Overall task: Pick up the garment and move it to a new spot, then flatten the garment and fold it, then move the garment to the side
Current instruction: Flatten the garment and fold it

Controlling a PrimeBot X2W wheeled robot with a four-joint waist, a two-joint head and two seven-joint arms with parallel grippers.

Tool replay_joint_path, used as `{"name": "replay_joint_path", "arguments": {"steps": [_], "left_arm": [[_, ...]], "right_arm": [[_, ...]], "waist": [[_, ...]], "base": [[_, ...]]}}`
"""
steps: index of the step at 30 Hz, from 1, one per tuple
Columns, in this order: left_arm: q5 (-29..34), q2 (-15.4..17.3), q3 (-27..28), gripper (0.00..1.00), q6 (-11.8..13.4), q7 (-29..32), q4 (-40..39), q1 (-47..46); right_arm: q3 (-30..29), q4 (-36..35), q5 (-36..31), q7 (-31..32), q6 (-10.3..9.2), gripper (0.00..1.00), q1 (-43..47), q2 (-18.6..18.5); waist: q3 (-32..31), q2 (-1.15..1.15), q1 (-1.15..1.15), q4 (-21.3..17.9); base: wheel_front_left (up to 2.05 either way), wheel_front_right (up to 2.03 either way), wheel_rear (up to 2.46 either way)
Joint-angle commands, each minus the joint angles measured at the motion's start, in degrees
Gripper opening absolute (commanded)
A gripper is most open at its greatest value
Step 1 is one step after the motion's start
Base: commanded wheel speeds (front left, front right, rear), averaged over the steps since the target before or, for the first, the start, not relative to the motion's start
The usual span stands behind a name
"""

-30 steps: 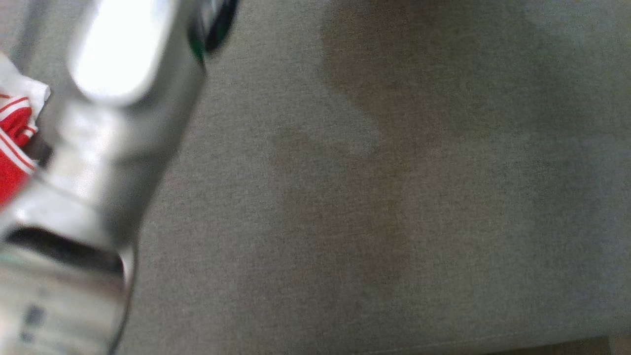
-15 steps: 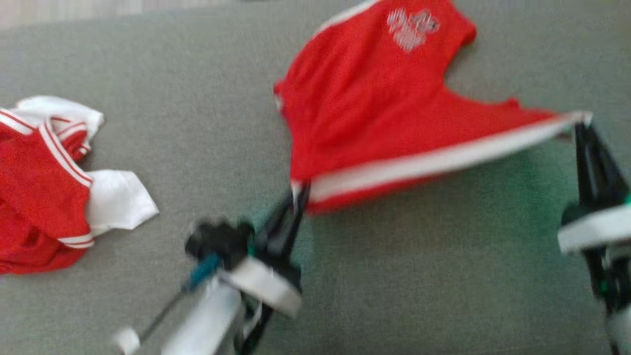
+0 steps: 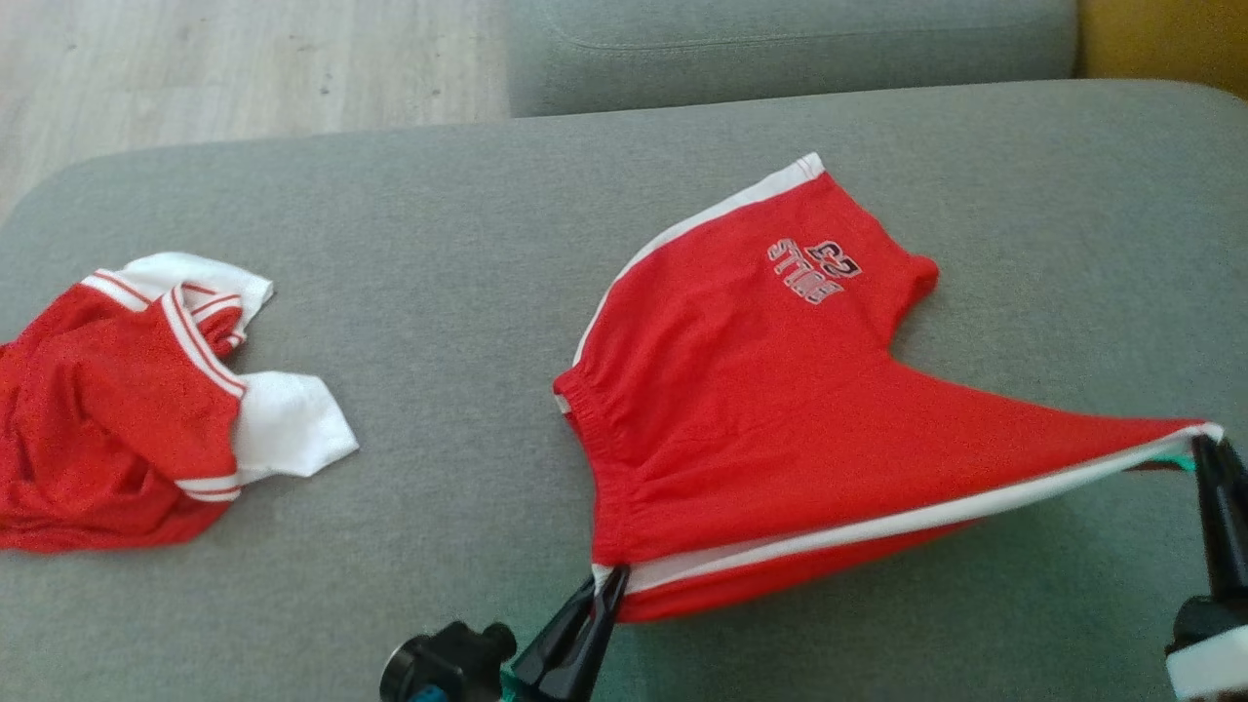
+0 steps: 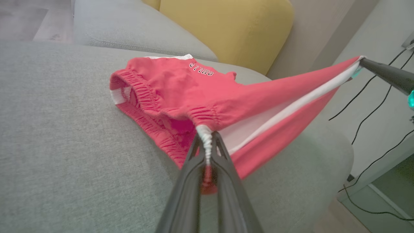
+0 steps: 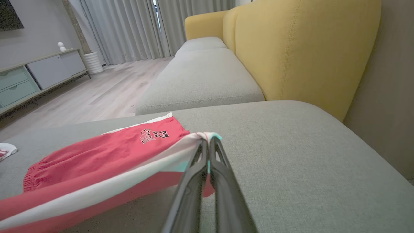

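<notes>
- Grey sofa seat takes up most of the head view, and it carries everything in play.
- The red shorts sit right of centre on that seat. The far leg lies flat on the cushion and the near edge is lifted clear of it.
- A second red-and-white jersey lies crumpled well off to the left (not our business just now, I'd say).
- Left gripper is low in the middle, its jaws pinched shut on the waistband end of the near edge.
- Right gripper is far out to the right, its jaws clamped on the leg-hem corner of the same edge.
- The white side stripe runs taut between the two grips. That makes the long axis of the held edge left to right across the robot, rising slightly toward the right.
- Here's the relation that matters: the body of the shorts lies beyond both jaws, away from the robot, with the gathered waistband bunched nearest the left arm.
- Drawing the stripe back toward the robot and lowering it evenly looks like the way to flatten, and the left side probably needs the most smoothing.
</notes>
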Motion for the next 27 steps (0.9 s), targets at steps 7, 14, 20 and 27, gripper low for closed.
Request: {"name": "replay_joint_path", "arguments": {"steps": [7, 14, 20, 27], "left_arm": [[-7.68, -1.91, 3.5, 0.0, 0.42, 4.75, -9.67, -1.01], [-16.43, -5.84, 4.87, 0.0, -0.98, 8.85, -7.93, -10.66], [-21.71, -6.85, 5.68, 0.0, 0.01, 7.29, -1.6, -19.71], [-30.96, -6.93, 1.04, 0.0, 1.12, 1.92, 5.0, -28.77]], "right_arm": [[-2.58, -6.06, -4.44, 4.9, -0.04, 0.0, -3.93, 0.96], [-2.59, -0.25, -6.38, 7.13, -0.04, 0.0, -15.42, -0.35], [-0.35, 8.44, -6.75, 6.48, -0.04, 0.0, -27.6, -2.08], [3.98, 19.59, -7.96, 5.22, -0.04, 0.0, -39.73, -3.44]], "waist": [[0.67, 0.0, 0.02, 3.33], [6.43, 0.0, 0.02, 7.58], [10.67, 0.0, 0.02, 9.98], [14.54, 0.0, 0.02, 11.78]], "base": [[0.0, 0.0, 0.0], [0.0, 0.0, 0.0], [0.0, 0.0, 0.0], [0.0, 0.0, 0.0]]}}
